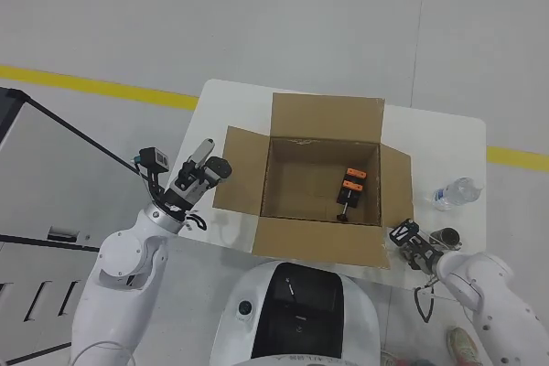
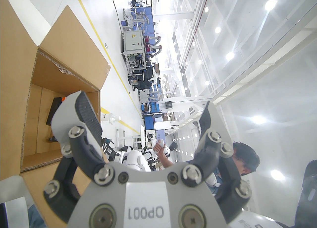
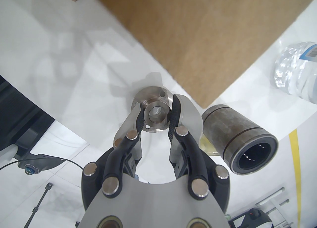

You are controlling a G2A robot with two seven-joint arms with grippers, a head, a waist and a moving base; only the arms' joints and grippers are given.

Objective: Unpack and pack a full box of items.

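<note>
Gripping a flanged steel bushing (image 3: 153,97), the right hand (image 3: 156,114) has its two ribbed pads pressed on either side of the narrow hub, with the wider flange facing away from the wrist. The part is low over the desk (image 3: 74,65), just off the corner of the cardboard box's (image 1: 325,119) near flap. Whether it rests on the surface or hangs just above it cannot be told.

Just beside it a steel linear bearing (image 3: 237,137) stands on its end, and a plastic water bottle (image 3: 294,70) lies farther off. The left hand (image 2: 146,105) is open and holds nothing, raised beside the box's left flap. Inside the box one orange-and-black clamp lies near the right wall.

The bushing looks like solid metal, so it is probably heavy for its size, fully stiff and smooth enough to slip. The hub is a sensible place to hold it: the pads sit on opposite sides of a round surface, and the flange acts as a stop behind them. The contact patch is small, though, so a tilt or a quick swing could let it turn between the pads. A drop would do it little harm, but it could roll away. The linear bearing would be heavier and would roll easily if tipped over, so it is best taken across its barrel, near the middle.
</note>
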